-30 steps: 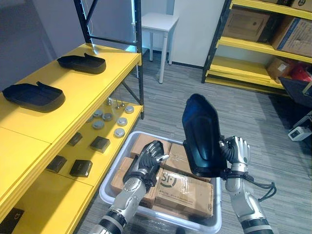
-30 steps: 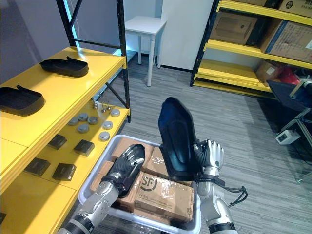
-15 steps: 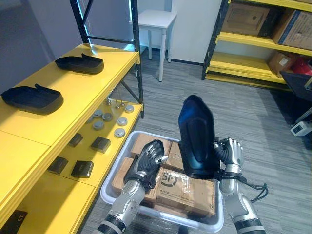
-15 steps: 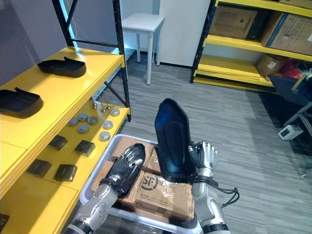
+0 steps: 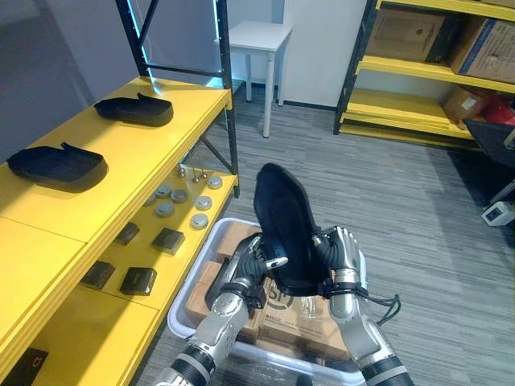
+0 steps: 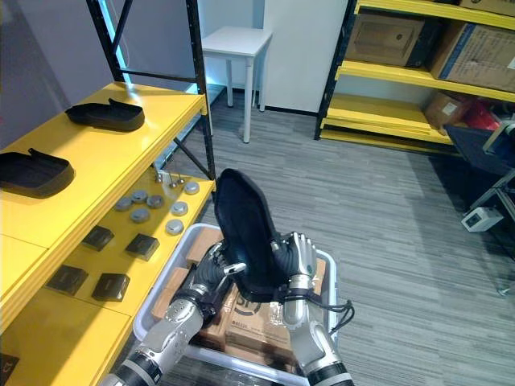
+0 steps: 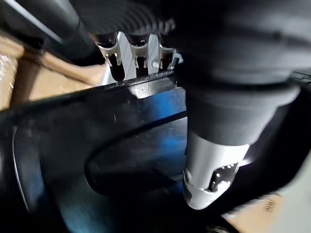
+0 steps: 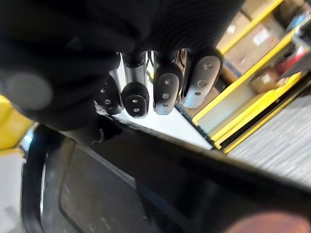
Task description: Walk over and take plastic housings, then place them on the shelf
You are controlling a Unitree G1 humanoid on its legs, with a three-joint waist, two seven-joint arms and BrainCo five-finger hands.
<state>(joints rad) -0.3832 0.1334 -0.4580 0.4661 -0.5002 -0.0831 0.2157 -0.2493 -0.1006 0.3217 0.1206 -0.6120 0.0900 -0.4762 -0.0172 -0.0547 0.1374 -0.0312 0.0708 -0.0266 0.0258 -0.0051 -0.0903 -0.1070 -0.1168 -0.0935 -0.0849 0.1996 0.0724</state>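
Note:
I hold a long black plastic housing (image 5: pixel 286 221) upright over the white bin (image 5: pixel 182 310), in my right hand. My right hand (image 5: pixel 341 251) grips its right edge, fingers (image 8: pixel 166 83) curled over the rim. On the other side my left hand (image 5: pixel 244 276) is close beside it, with fingers (image 7: pixel 137 59) spread. Two more black housings lie on the yellow shelf (image 5: pixel 161 153) to my left, one far (image 5: pixel 133 109) and one near (image 5: pixel 58 165).
The bin holds taped cardboard boxes (image 5: pixel 302 310). On the lower shelf level are round metal discs (image 5: pixel 180 195) and small dark blocks (image 5: pixel 167 240). A white table (image 5: pixel 259 36) stands at the back. Yellow racks with cartons (image 5: pixel 418 36) line the right side.
The housing has swung left and down toward the bin's middle. My left hand stayed open, and only my right hand holds it.

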